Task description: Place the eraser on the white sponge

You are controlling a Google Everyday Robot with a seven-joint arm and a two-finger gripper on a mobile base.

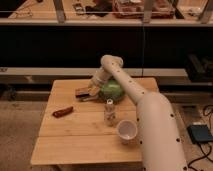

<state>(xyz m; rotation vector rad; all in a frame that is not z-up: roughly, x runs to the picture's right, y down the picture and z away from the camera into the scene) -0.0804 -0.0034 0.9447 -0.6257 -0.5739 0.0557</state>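
The eraser [81, 92], a small dark brown block with a tan rim, is at the back left of the wooden table [75, 142]. My gripper [93, 89] is right at its right end, low over the table, next to the green bowl [113, 90]. A pale patch just below the gripper looks like the white sponge [90, 98], partly hidden by the gripper. I cannot tell whether the eraser rests on it or is held above it.
A reddish-brown tapered object [62, 111] lies at the left. A small bottle [110, 113] stands in the middle, and a white cup [127, 131] is in front of it. My arm [150, 115] crosses the table's right side. A dark counter stands behind.
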